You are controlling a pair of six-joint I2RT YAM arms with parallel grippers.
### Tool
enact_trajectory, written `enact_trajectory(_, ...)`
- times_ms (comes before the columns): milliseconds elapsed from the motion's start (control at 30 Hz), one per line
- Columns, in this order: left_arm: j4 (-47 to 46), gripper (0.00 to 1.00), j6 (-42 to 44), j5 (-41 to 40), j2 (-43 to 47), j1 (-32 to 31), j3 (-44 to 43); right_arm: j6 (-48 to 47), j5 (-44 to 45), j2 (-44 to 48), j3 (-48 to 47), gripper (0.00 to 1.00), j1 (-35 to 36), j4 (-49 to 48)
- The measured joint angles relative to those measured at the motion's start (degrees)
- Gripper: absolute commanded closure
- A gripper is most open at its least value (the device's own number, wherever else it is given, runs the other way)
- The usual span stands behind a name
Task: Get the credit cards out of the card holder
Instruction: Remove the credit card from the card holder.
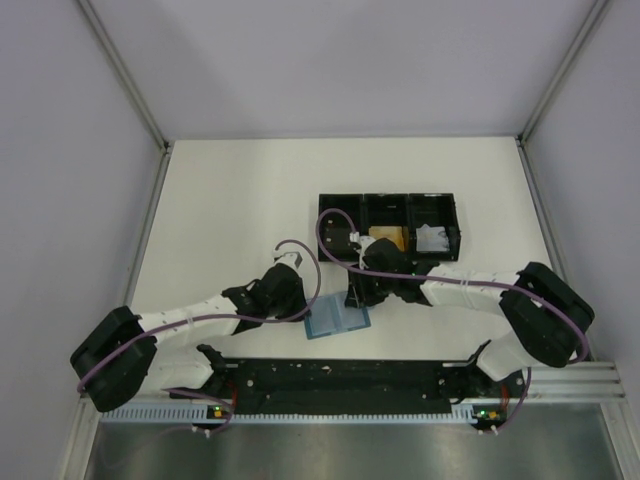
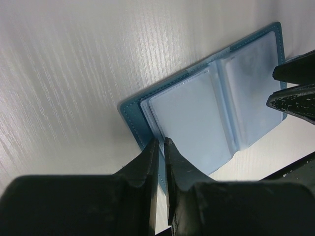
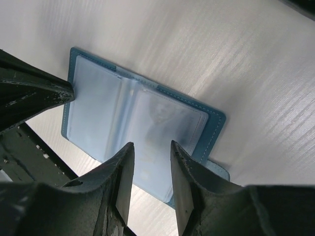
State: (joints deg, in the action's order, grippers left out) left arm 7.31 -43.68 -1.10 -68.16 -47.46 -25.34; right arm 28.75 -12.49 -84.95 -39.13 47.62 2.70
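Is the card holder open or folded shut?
Open: the card holder lies spread on the table, both pale inner leaves facing up.

No legible text anywhere, card holder [image 2: 209, 115] sleeves seemingly blank

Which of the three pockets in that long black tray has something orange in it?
The middle pocket: a flat orange-gold card lies there. The right pocket holds a white crumpled wad; the left pocket looks dark.

Teal-blue card holder [image 1: 337, 322], small two-leaf wallet, opened flat on the white counter [image 1: 220, 220], pale blue clear sleeves facing up, near the black tray [image 1: 386, 196], orange-gold credit card [image 1: 388, 239] lying in the tray's middle compartment, partly hidden.
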Motion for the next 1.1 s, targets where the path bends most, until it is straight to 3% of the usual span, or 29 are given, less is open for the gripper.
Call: enact_trajectory(1100, -0.31, 0.92, -0.20, 0.22, -0.76, -0.11, 0.00, -0.68, 4.96, 0.68, -0.72, 0.59, 0.02, 4.15)
